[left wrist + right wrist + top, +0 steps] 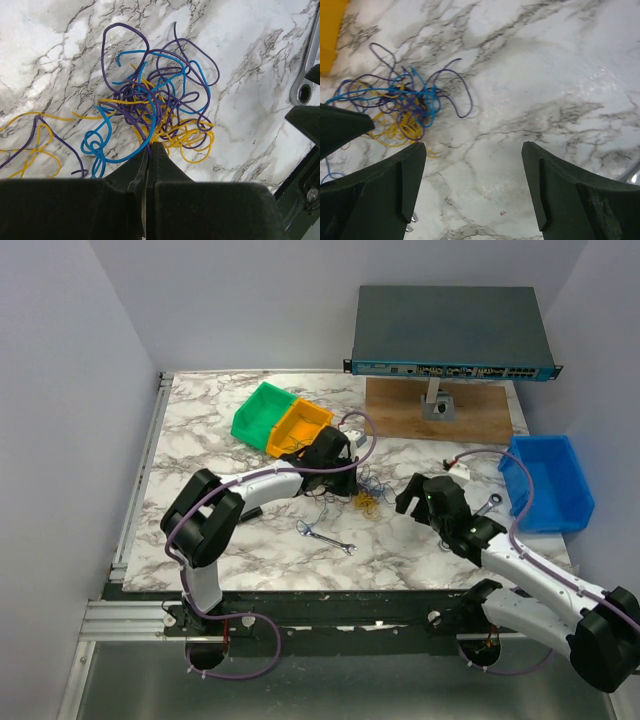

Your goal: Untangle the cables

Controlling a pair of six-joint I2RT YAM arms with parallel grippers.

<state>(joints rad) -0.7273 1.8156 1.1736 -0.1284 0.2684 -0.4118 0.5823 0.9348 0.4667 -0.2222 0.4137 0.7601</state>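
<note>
The cables [368,495], a messy clump of thin blue, yellow and purple wires, are sitting about mid-table on the white marble-look table [200,440], right between the two arms. In the left wrist view the clump [155,110] is a proper knot, with a few yellow and purple loops trailing off to one side.

The left claw [150,147] is pinched completely shut. Blue and purple strands run straight into its tip, so it looks like it has hold of them there. From above, that claw [350,483] is right up against the clump.

The right claw [472,185] is spread wide open with only bare table between its fingers. The cables [400,107] lie near it but not touching. Overhead, it [412,495] is just beside the clump on the far side from the left one.

A small silver wrench [327,537] lies flat closer to the arm bases, with a blue wire over its left end.
</note>
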